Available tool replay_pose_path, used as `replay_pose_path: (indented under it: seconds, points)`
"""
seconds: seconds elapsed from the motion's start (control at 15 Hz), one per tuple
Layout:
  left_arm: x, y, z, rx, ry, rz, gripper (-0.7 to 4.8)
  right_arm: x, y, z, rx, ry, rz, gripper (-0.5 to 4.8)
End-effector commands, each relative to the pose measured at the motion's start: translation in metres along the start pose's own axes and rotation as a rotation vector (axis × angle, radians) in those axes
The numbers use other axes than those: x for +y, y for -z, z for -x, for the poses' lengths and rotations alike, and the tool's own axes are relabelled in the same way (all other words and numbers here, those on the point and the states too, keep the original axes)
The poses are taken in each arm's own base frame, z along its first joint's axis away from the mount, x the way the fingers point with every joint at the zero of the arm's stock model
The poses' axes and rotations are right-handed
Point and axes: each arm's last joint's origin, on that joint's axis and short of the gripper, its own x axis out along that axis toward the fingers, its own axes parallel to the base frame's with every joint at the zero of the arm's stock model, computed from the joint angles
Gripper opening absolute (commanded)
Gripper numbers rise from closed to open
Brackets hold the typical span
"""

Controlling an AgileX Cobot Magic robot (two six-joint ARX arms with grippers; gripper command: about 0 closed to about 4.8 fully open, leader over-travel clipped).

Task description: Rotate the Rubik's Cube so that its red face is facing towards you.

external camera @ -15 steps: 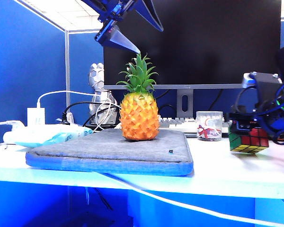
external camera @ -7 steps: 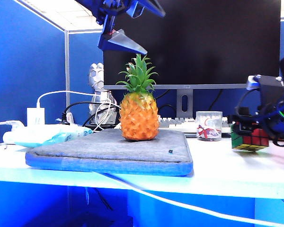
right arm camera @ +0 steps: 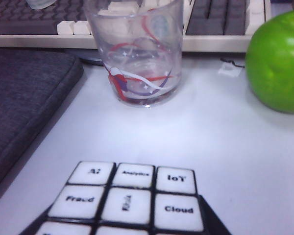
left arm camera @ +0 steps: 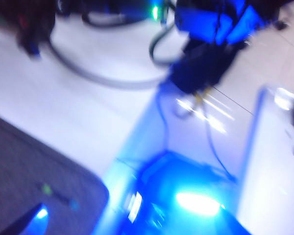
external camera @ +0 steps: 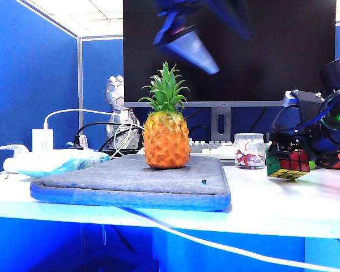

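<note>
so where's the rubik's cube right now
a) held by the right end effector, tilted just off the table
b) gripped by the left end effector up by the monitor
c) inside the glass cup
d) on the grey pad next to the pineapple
a: the exterior view shows the Rubik's Cube tilted in the right end effector just above the table, right of the glass cup, well clear of the pineapple.
</note>
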Motion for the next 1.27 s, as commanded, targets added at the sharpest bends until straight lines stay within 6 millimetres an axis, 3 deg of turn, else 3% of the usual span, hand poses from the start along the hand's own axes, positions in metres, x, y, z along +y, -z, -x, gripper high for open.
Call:
replay_pose_path:
  seconds: [0.07,0.47,0.53,0.6,0.74,0.87,1.0,1.27]
  points:
    - [0.007,-0.006,0.004,-0.073,-0.047,0.077,4.79,-0.003,0.035,0.004,0.284,-0.03,-0.086,-0.01]
    - [0.012,-0.006,0.005,-0.082,-0.06,0.132,4.79,-0.001,0.038,0.005,0.32,-0.07,-0.116,0.01]
    - [0.012,-0.006,0.005,-0.082,-0.06,0.137,4.79,-0.001,0.038,0.005,0.32,-0.07,-0.116,0.38]
    - [0.012,-0.006,0.005,-0.081,-0.06,0.139,4.79,-0.002,0.038,0.005,0.318,-0.069,-0.116,1.09]
    - [0.012,-0.005,0.005,-0.075,-0.059,0.141,4.79,-0.002,0.037,0.005,0.312,-0.06,-0.113,1.6]
    - [0.011,-0.005,0.005,-0.074,-0.058,0.144,4.79,-0.002,0.037,0.005,0.309,-0.059,-0.115,4.09]
    - [0.011,-0.005,0.005,-0.072,-0.057,0.146,4.79,-0.002,0.037,0.005,0.306,-0.059,-0.12,4.79]
    - [0.011,-0.005,0.005,-0.069,-0.057,0.147,4.79,-0.001,0.029,0.003,0.229,-0.068,-0.16,4.79]
